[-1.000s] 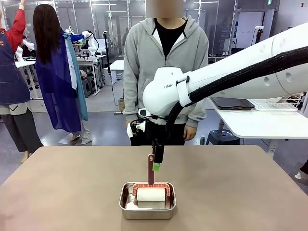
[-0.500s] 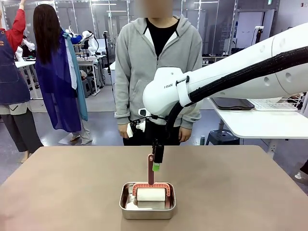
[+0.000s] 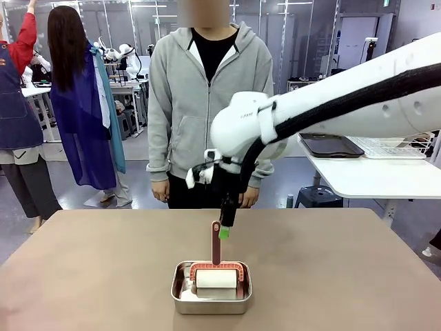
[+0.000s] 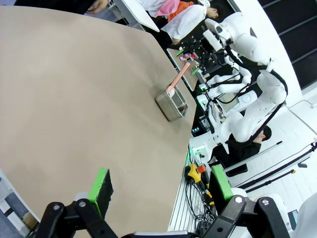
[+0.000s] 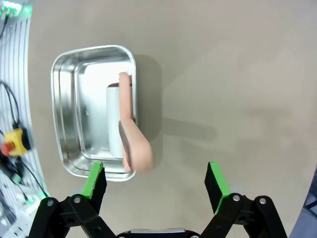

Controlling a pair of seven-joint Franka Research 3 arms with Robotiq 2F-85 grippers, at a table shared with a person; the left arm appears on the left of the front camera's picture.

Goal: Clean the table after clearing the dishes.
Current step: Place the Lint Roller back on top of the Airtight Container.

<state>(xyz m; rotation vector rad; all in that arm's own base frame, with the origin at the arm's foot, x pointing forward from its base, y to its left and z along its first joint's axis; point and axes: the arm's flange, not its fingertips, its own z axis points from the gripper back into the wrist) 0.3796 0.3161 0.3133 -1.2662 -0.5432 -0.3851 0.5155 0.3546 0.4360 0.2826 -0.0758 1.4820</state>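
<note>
My right gripper hangs released, jaws spread wide, above the wide matte taupe-brown table, just past the upright salmon-pink handle of a lint roller. My left gripper is likewise unclenched and holds nothing, low at the left end of the same table.

Containers: one rectangular steel pan, near the table's front middle. Contents: one white lint roller in a salmon-pink frame, lying in the pan, handle rising above the rim.

One person in a grey hooded top stands at the far side.
</note>
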